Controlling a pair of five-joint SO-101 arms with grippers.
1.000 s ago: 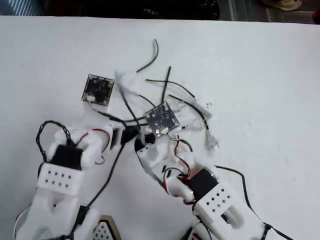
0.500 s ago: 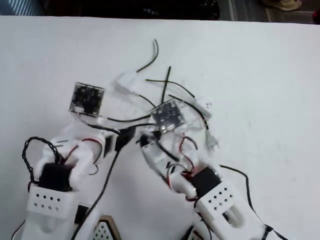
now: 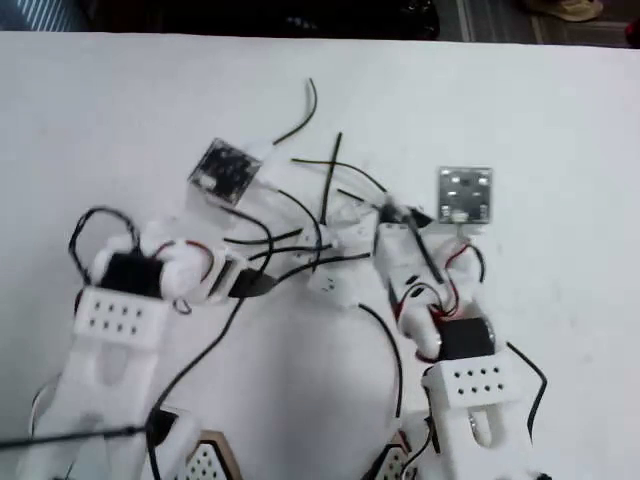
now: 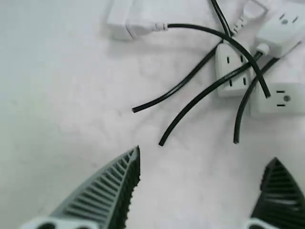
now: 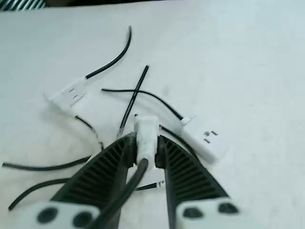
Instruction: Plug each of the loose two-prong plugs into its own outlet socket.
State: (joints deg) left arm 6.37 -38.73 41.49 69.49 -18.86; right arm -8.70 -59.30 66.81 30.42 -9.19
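The tabletop (image 3: 560, 120) is matt white and faintly grainy. The sockets (image 4: 281, 98) and plug (image 5: 145, 136) are smooth white plastic with a slight sheen. The cords (image 5: 135, 93) have smooth black rubbery sheathing. The fingers (image 4: 114, 186) are dark, ribbed, matt plastic.

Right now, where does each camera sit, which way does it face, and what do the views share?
High view: fixed above, looking down on the table; left arm and right arm show.
Left wrist view: on the left arm, looking down past its open left gripper at cords and sockets.
Right wrist view: looking along the right gripper, shut on a white plug.
Shared: all show the black cords.
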